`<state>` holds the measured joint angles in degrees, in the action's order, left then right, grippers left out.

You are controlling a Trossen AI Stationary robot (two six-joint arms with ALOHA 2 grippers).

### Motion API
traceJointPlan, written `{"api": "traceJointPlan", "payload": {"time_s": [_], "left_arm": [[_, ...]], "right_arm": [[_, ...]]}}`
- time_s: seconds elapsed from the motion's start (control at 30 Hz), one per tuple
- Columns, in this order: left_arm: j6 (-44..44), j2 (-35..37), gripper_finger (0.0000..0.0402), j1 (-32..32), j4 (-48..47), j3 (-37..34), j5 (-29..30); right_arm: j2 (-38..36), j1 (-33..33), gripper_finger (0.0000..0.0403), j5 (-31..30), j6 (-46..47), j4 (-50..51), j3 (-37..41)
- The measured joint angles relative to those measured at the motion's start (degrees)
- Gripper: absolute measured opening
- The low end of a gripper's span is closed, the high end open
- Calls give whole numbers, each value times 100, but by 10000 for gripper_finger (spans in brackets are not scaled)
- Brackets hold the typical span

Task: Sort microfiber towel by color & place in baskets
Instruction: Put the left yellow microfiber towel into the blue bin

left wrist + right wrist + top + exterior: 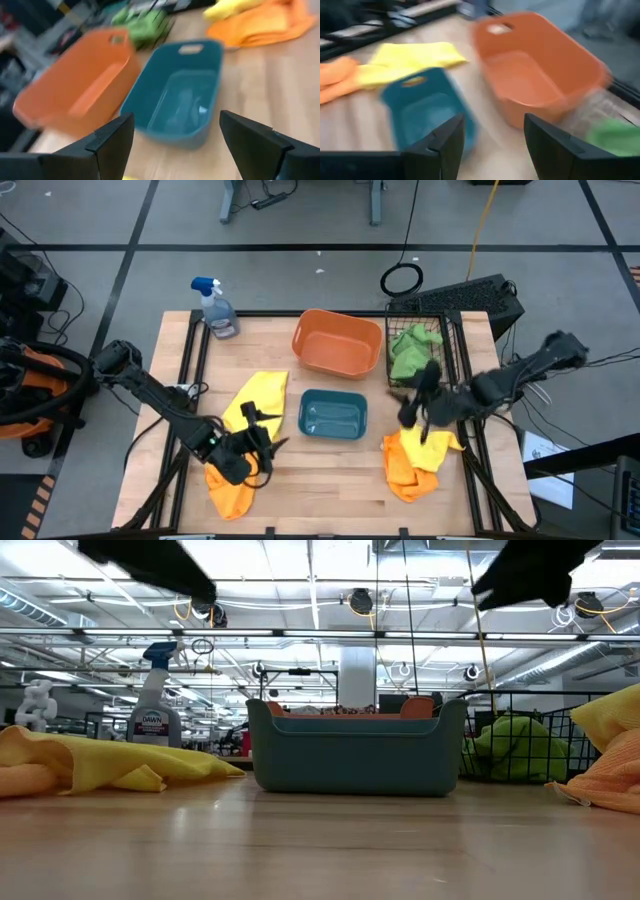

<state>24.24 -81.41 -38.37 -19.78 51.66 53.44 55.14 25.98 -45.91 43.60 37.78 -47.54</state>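
Observation:
My left gripper (262,442) (175,130) is open over the table's near left. It hangs over a yellow towel (258,398) and an orange towel (230,492) lying flat there. My right gripper (415,412) (495,130) is also open, above the near right, over a second yellow towel (432,448) that lies on an orange one (408,470). Green towels (412,350) sit inside the black wire basket (450,330). The orange tub (337,342) and the teal tray (333,416) show no towels inside. Neither gripper has anything between its fingers.
A clear spray bottle (215,308) with a blue nozzle stands at the far left corner. The teal tray (355,755) sits mid-table between the two towel piles. Bare wood runs along the near edge between the piles. A black frame rail runs along the table's edges.

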Motion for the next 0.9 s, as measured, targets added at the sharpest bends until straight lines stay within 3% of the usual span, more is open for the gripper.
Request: {"api": "traceJointPlan", "payload": {"time_s": [0.2, 0.33, 0.4, 0.63, 0.9], "left_arm": [[1254, 0, 299, 326, -1113, -5, 3], [1387, 0, 299, 483, -1095, -166, -27], [1853, 0, 299, 512, -1060, -245, -165], [3545, 0, 299, 460, -1068, -330, -947], [4755, -406, 299, 379, -1171, -332, -788]], "right_arm": [[1061, 1070, 194, -498, -640, -1410, 168], [1696, 1486, 194, -536, -1134, -2301, 168], [1968, 1628, 194, -527, -1389, -2597, 168], [2702, 1764, 194, -494, -1450, -2837, 170], [2854, 1764, 193, -80, -1413, -3085, 168]]}}
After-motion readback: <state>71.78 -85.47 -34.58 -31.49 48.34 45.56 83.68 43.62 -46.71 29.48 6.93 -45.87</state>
